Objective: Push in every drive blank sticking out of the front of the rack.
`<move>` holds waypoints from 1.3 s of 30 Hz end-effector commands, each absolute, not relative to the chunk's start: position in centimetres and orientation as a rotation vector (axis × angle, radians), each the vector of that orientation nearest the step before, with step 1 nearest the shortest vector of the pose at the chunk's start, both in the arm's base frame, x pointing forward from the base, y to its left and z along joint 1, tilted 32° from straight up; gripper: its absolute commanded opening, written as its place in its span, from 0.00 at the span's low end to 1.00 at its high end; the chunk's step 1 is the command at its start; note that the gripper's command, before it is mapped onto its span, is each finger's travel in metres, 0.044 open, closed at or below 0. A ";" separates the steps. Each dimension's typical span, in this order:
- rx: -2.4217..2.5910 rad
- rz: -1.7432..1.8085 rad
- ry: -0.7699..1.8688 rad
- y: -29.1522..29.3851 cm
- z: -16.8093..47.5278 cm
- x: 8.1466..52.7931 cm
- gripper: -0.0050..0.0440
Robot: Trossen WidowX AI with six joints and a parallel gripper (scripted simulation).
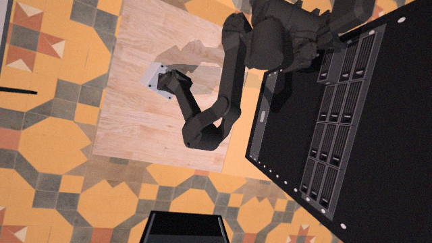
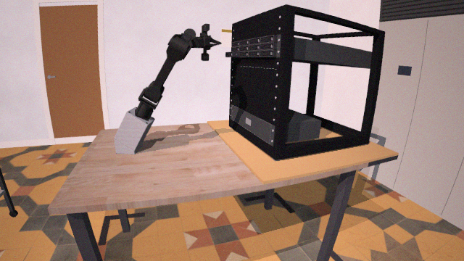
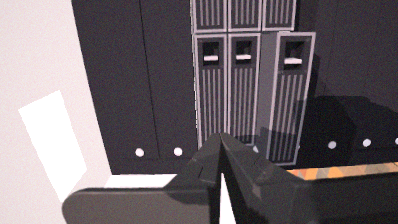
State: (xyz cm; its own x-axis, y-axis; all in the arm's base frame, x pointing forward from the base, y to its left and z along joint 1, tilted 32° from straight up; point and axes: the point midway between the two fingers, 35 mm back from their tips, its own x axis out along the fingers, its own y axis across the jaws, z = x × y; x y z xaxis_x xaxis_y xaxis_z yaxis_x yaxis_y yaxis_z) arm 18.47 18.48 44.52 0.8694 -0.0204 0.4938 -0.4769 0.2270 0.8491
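Note:
The black rack (image 1: 290, 131) (image 2: 254, 85) (image 3: 112, 75) stands upright on the tan board (image 2: 268, 174). Its upper front holds a bay of several drive blanks in three rows. One drive blank (image 1: 325, 65) (image 2: 228, 54) (image 3: 287, 110), at the far end of the lowest row, sticks out, with its side wall showing. The two blanks beside it in the wrist view, a middle one (image 3: 243, 90) and an outer one (image 3: 210, 100), look flush. My gripper (image 2: 220, 43) (image 3: 219, 140) is shut and empty, in front of the bay's far end, higher than the protruding blank. The arm hides part of the bay in the top view.
The arm's grey base (image 1: 150, 75) (image 2: 130, 135) stands on the wooden table (image 1: 135, 135) (image 2: 152, 181). A grey panel (image 1: 261, 125) (image 2: 259, 127) is low on the rack front. A black object (image 1: 185, 223) shows at the bottom of the top view.

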 end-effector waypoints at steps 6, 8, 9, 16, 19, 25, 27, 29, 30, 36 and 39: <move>1.327 0.330 -0.448 18.1 44.6 18.3 0.00; 1.327 0.330 -0.448 18.1 44.6 18.3 0.00; 1.327 0.330 -0.448 18.1 44.6 18.4 0.00; 1.327 0.330 -0.448 18.1 46.0 20.8 0.00; 1.327 0.330 -0.448 18.1 46.3 21.3 0.00; 1.327 0.330 -0.448 18.1 46.3 21.4 0.00; 1.327 0.330 -0.448 18.1 46.3 21.4 0.00; 1.327 0.330 -0.448 18.1 46.3 21.4 0.00; 1.327 0.330 -0.448 18.1 46.3 21.4 0.00; 1.327 0.330 -0.448 18.1 46.3 21.4 0.00; 1.327 0.330 -0.448 18.1 46.3 21.4 0.00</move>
State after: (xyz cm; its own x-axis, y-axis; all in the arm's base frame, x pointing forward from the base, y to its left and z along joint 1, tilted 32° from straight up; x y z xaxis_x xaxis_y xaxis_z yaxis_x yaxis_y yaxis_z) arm 21.61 18.67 45.25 0.8782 -0.0086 0.4782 -0.4618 0.2452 0.8524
